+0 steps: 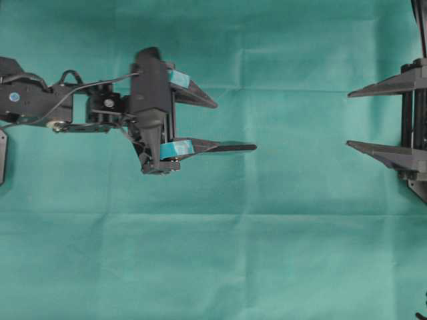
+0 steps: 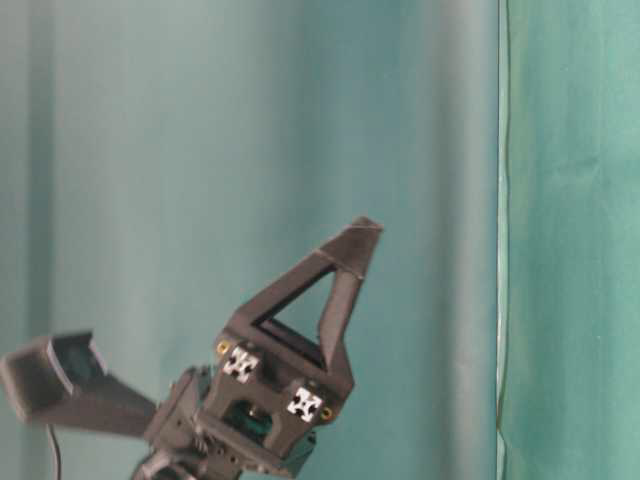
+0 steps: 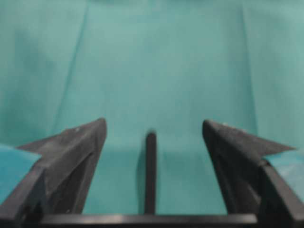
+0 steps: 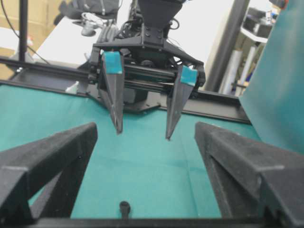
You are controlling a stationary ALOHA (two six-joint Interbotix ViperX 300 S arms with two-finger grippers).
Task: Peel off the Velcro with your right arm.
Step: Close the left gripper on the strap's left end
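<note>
Bench covered in matte teal cloth [image 1: 280, 253], faint fold creases. Left gripper [image 1: 212, 123]: black wedge fingers, teal tape bands near the roots, jaws spread wide, empty. Right gripper [image 1: 348, 119]: plain black pointed wedges, grainy surface, jaws spread, empty. Velcro [image 1: 235, 147]: thin flat black strap, lying on the cloth beside the left gripper's lower fingertip, pointing toward the right jaws, well apart from them.

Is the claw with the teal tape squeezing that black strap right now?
No. The teal-taped claw hangs wide open, and the black strap lies flat on the green cloth.
</note>
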